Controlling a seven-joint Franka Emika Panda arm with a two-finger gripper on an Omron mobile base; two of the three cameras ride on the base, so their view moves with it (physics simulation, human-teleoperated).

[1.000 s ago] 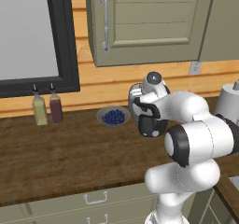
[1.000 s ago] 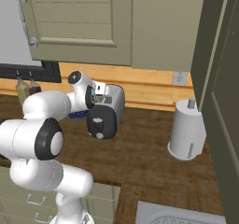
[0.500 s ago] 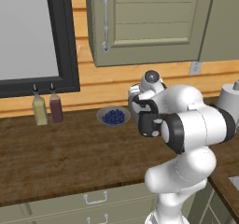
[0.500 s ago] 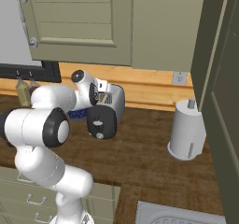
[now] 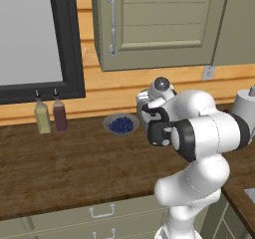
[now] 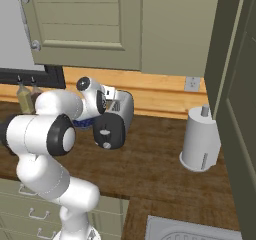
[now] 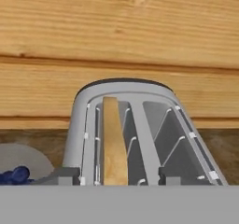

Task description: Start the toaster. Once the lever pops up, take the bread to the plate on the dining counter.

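Arm: elbow has swung further over the bench since a second ago; hand at toaster. Blueberry bowl (image 5: 121, 124): bench, 9 o'clock of toaster (image 6: 121, 115). Bread (image 7: 113, 146): upright in toaster's left slot, hand view. Gripper (image 6: 111, 94): jaws' spacing cannot be told. Paper-towel roll (image 6: 199, 139): 3 o'clock.

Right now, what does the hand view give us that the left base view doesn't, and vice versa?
Hand view alone: the toaster's two slots from above, with the bread standing on edge in the left slot.

Left base view alone: two bottles under the window, the cabinet door, a wall outlet and the drawer fronts below the worktop.

Both: the toaster, mostly behind the arm from the base, the bowl of blueberries and the wooden wall boards.
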